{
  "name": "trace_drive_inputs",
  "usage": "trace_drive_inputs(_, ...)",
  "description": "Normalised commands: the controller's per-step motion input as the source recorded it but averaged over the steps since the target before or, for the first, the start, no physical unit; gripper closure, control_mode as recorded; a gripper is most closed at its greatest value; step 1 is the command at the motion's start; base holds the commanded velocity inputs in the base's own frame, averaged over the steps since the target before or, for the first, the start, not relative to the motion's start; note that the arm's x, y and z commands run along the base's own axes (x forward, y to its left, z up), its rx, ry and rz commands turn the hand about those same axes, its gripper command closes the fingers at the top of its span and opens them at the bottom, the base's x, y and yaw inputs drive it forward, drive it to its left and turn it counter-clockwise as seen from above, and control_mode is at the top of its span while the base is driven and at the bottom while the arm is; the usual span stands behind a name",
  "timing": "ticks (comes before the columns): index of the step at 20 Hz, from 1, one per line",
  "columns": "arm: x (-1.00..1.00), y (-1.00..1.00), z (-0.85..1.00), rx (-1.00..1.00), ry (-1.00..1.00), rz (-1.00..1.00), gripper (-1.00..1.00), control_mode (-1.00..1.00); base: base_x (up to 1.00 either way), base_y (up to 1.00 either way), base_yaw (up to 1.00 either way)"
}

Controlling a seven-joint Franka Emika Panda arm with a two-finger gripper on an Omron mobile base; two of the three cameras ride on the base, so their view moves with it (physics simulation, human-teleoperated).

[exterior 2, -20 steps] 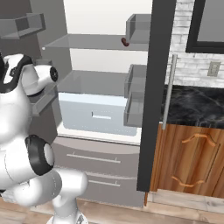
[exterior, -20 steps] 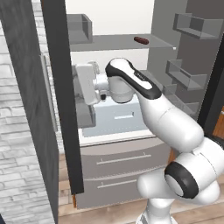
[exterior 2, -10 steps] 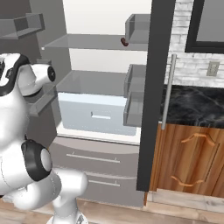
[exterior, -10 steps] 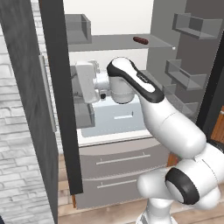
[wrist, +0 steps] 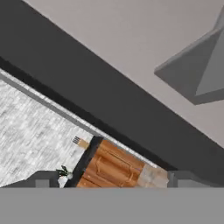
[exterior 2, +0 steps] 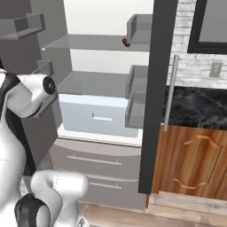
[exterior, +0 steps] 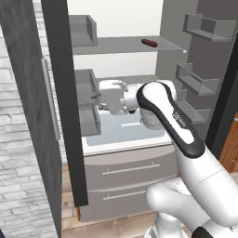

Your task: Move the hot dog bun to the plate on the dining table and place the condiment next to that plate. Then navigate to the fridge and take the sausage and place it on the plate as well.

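The tall grey-silver fridge (exterior: 125, 176) stands open w/ both doors swung wide. The short thin dark red-brown sausage (exterior: 149, 42) lies on the top glass shelf (exterior: 116, 45), near the top of the left base view, a bit right of centre. In the right base view the sausage (exterior 2: 126, 43) sits near the top middle, just beside a grey door bin (exterior 2: 139, 29).

The white robot arm's two-finger gripper (exterior: 98, 95) is in the middle of the left base view, well below the sausage and off to its left, close to the grey bins (exterior: 88, 100) on the left door (exterior: 62, 93). Its dark fingertips (wrist: 43, 178) sit far apart at the bottom corners of the hand view, so the gripper is wide open and holds nothing. That view looks at the dark door edge and a wood cabinet (wrist: 109, 168), not at the sausage.

What could go wrong:
- The hand must go up and to the right. It could bump the door bins or the edge of the top glass shelf on the way.
- The sausage is round, so a poke could make it roll back or off the shelf.
- It's thin. If the fingers shut too high or off to one side, they may miss it or pinch just one end, & it could slip out.
- The arm's wrist is already inside the fridge, so it could knock the pale blue drawer (exterior: 125, 128).
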Motion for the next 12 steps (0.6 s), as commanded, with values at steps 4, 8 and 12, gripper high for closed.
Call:
trace_drive_inputs(4,-0.85,-0.4,0.0,-0.35,-0.38,-0.25,-1.0,-1.0,0.0,0.0,0.0)
trace_drive_inputs(8,-0.87,-0.5,0.0,-0.41,-0.24,-0.29,-1.0,-1.0,0.0,0.0,0.0)
trace_drive_inputs(12,-0.78,-0.57,0.03,-0.41,-0.14,-0.32,-1.0,-1.0,0.0,0.0,0.0)
